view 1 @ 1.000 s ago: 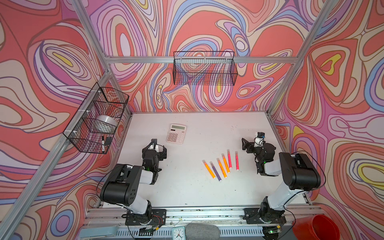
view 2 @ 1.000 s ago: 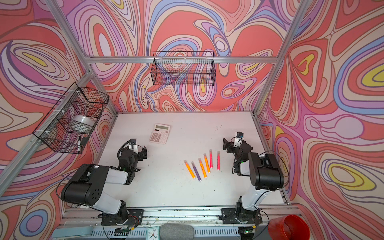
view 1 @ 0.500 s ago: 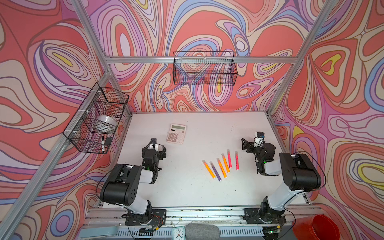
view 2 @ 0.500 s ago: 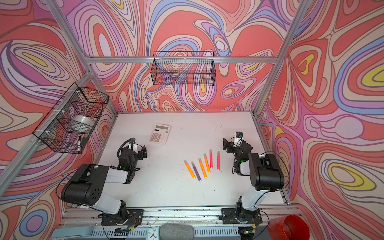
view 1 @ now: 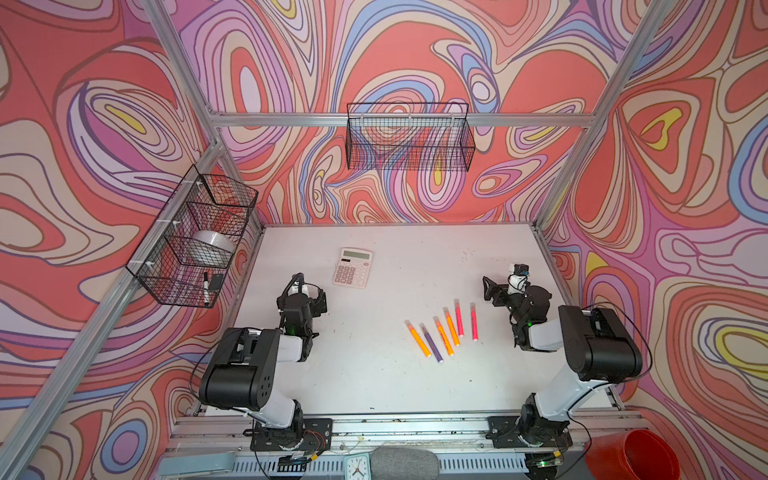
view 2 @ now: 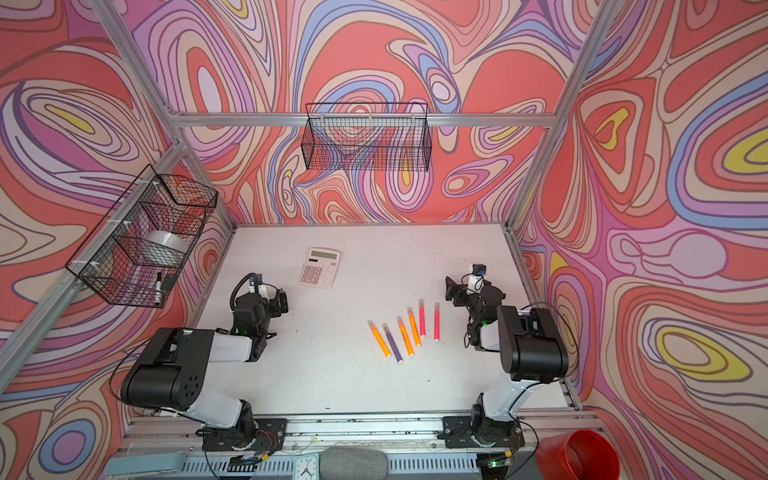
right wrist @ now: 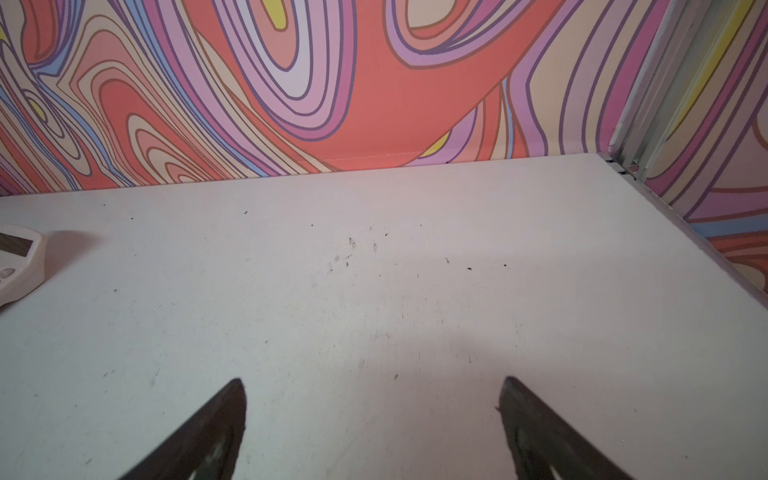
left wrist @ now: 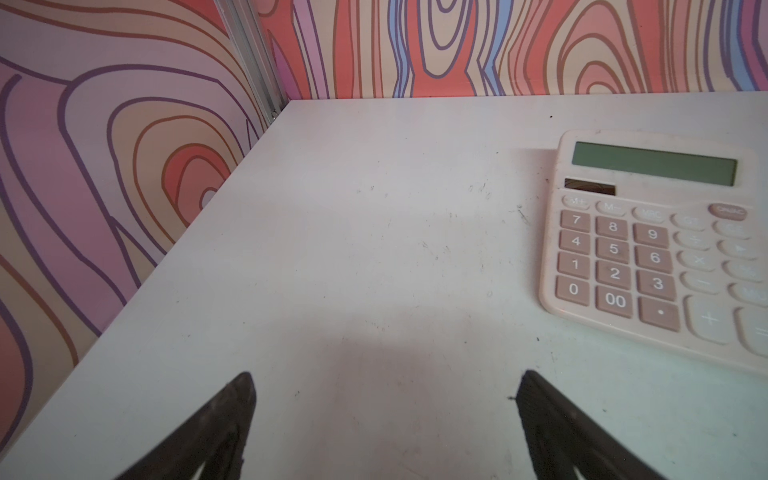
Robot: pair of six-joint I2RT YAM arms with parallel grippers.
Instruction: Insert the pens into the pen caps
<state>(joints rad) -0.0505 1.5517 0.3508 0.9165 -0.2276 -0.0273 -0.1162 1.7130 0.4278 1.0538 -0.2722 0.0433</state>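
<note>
Pens (view 1: 443, 336) fanned on table (view 1: 374, 374), calculator (view 1: 352, 268) near left hand (left wrist: 386, 375), right hand (right wrist: 373, 379) nearby, both spread, empty.

Left arm (view 1: 249, 365): lower left in both top views, folded low, forearm running up-frame. Left gripper (left wrist: 385, 376): jaws wide apart, both showing at the lower edge of the left wrist view. Right arm (view 1: 590, 349): lower right in both top views, folded low likewise. Right gripper (right wrist: 372, 380): jaws wide apart, pointing up-frame in both top views.
</note>
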